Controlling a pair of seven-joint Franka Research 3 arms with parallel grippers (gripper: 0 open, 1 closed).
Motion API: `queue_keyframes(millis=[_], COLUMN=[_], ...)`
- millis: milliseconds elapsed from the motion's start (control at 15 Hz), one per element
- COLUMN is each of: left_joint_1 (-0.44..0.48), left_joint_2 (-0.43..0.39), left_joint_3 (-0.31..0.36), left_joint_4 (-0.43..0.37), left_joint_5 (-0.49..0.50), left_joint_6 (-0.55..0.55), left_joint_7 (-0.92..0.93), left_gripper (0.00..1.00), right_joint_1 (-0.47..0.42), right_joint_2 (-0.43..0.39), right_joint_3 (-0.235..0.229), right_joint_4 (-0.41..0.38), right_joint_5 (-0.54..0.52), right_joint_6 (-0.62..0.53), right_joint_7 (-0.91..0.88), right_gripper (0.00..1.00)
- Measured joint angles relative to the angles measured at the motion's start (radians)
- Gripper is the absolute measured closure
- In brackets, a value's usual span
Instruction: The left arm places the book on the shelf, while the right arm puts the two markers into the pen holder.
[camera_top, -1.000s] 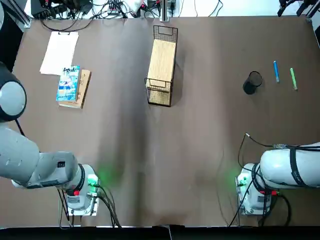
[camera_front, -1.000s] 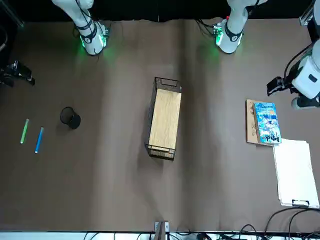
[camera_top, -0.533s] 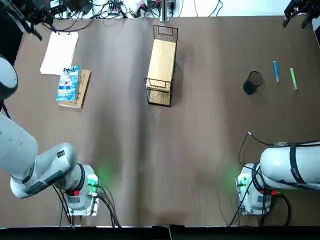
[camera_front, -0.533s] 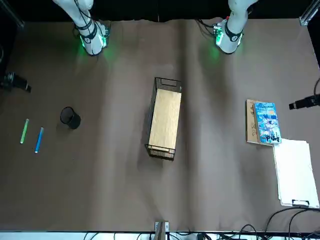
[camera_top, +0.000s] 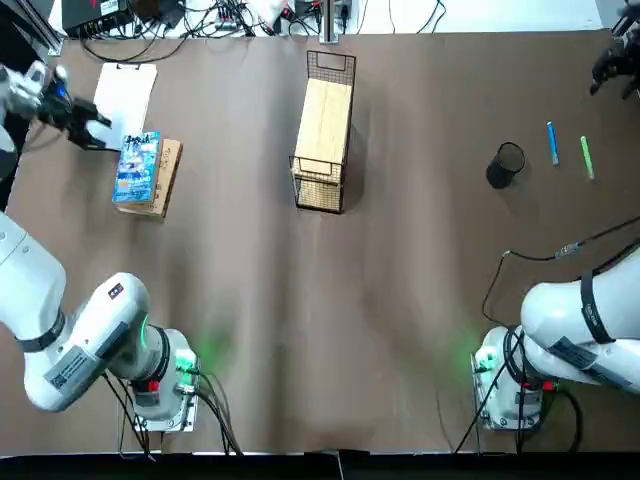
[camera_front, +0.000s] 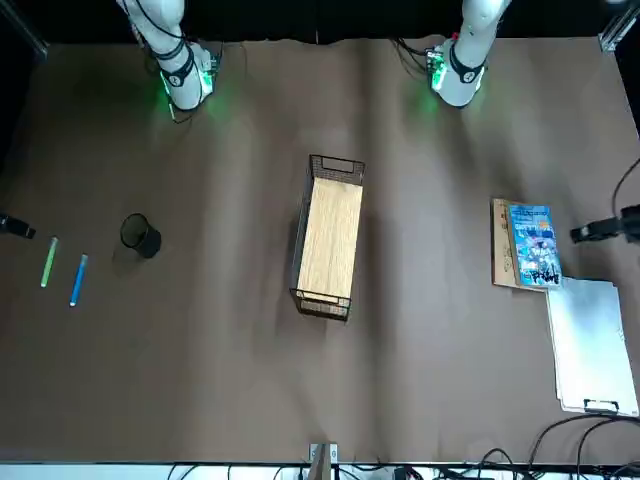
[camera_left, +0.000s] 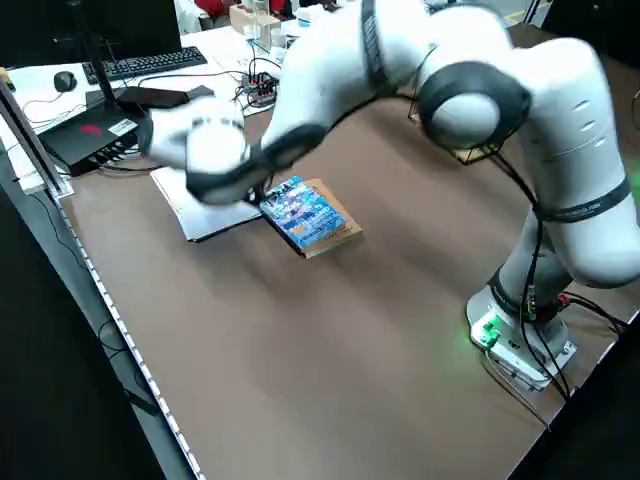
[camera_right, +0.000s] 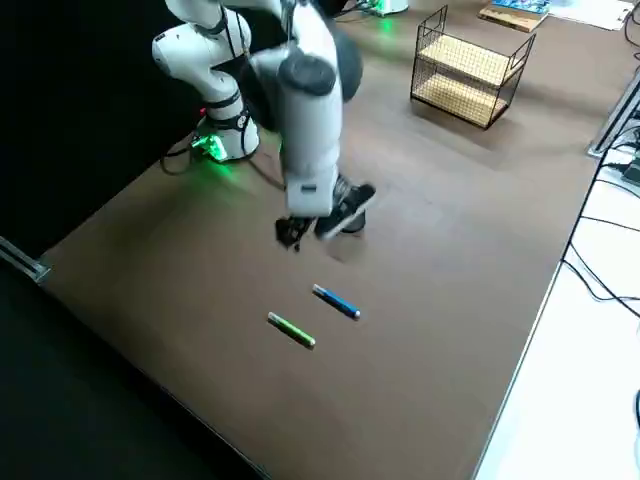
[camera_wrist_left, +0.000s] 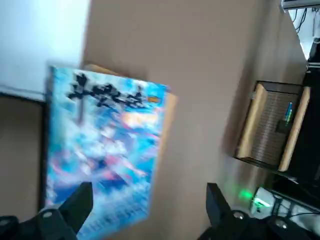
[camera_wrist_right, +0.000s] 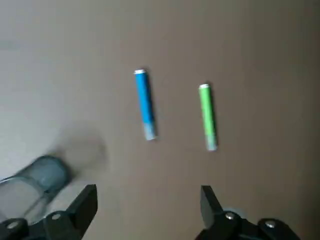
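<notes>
The light blue book (camera_top: 137, 165) lies on a tan-brown book at the table's far left. My left gripper (camera_top: 92, 132) hovers just to its left, open; in the left wrist view the book (camera_wrist_left: 105, 150) fills the space beyond the spread fingers (camera_wrist_left: 77, 205). The shelf (camera_top: 323, 130) stands in the far middle of the table. The blue marker (camera_top: 552, 143) and green marker (camera_top: 587, 158) lie side by side to the right of the pen holder (camera_top: 505, 165). My right gripper (camera_top: 612, 68) hangs open at the far right edge, above and beyond the markers (camera_wrist_right: 145, 104).
A white paper sheet on a clipboard (camera_top: 120, 100) lies just beyond the books. The tan-brown book (camera_top: 165, 180) sticks out under the blue one. Cables run along the far table edge (camera_top: 230, 20). Both arm bases glow green at the near edge.
My left gripper has swung down toward the book's left side. My right gripper has come nearer along the right edge toward the markers. No object has moved.
</notes>
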Motion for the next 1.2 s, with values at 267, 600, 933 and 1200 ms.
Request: queue_keyframes(millis=[267,600,933,1200], left_joint_1=[0.014,0.044,0.043,0.039], left_joint_2=[0.138,0.135,0.149,0.172], left_joint_3=[0.0,0.0,0.0,-0.001], left_joint_4=[0.017,0.043,0.035,0.034], left_joint_5=[-0.017,-0.019,-0.086,-0.089], left_joint_6=[0.084,0.11,0.121,0.142], left_joint_7=[0.086,0.087,0.086,0.085], left_gripper=[0.0,0.0,0.01,0.01], right_joint_1=[-0.06,-0.034,-0.029,-0.006], right_joint_2=[0.093,0.157,0.268,0.334], right_joint_3=[0.0,0.013,0.014,0.017], right_joint_4=[0.001,0.001,-0.022,-0.024], right_joint_5=[-0.032,-0.033,-0.031,-0.03], right_joint_6=[0.106,0.126,0.35,0.424], right_joint_7=[-0.057,-0.059,-0.056,-0.008], right_gripper=[0.09,0.12,0.15,0.3])
